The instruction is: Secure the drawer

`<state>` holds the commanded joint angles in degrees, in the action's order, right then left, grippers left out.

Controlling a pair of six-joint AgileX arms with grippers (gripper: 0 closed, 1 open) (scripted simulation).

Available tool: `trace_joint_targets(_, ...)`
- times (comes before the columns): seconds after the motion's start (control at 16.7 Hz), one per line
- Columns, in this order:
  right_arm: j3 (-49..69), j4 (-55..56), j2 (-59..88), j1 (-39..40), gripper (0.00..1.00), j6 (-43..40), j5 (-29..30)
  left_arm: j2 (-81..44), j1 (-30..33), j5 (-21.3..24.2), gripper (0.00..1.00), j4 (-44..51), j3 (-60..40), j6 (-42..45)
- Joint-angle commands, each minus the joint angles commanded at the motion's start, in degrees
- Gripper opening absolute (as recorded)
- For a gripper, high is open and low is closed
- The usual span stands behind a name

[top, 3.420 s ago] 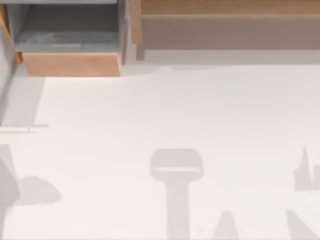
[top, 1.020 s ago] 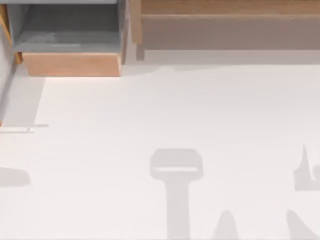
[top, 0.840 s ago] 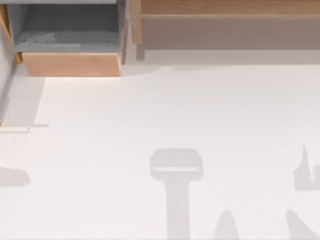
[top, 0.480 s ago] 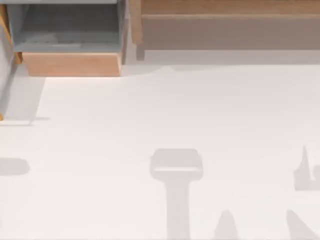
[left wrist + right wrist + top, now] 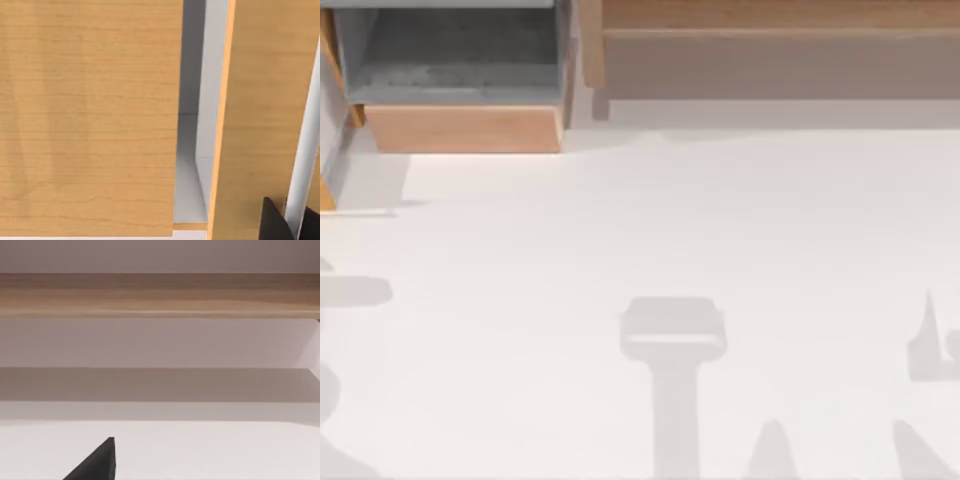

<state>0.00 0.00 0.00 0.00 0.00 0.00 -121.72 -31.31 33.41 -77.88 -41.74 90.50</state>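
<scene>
1. Since half a second ago, the grey shadow (image 5: 355, 292) at the table's (image 5: 640, 220) left edge sits farther up the top view. The sliver of light wood (image 5: 325, 190) at that same edge is also higher, nearer the drawer. The drawer itself has not shifted.
2. The left gripper (image 5: 292, 227) appears in the left wrist view as dark tips close against upright light-wood panels. A broad panel (image 5: 90, 115) and a narrower one (image 5: 255, 115) are split by a pale grey gap. I cannot tell how far the gripper is open, nor whether it has hold of anything.
3. The drawer (image 5: 465, 128) is at the far left of the table in the top view. It is pulled out, with its grey floor and side walls open to view behind the plain light-wood front panel.
4. Just right of the drawer, the long cabinet top (image 5: 770, 15) runs along the far edge to the right side, with its brownish-grey face (image 5: 770, 65) below it. The right wrist view looks straight at this face.
5. A T-shaped shadow (image 5: 672, 330) lies on the bare table near the middle, and pointed shadows (image 5: 930, 350) lie at the right edge.
6. The right gripper (image 5: 97, 462) is a dark wedge above the white table, well apart from the cabinet. How far it is open cannot be told, and nothing is seen in its grasp.
</scene>
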Motion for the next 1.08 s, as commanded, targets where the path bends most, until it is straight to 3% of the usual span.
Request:
trace_joint_targets(0.48,0.0,0.0,0.0,0.0,1.00,0.0,0.0,-5.4,4.5,-4.6,0.00,6.6,-12.9,-0.1)
trace_joint_targets(1.08,0.0,0.0,0.0,0.0,1.00,0.0,0.0,-8.6,5.8,-6.5,0.00,10.5,-19.8,-0.3)
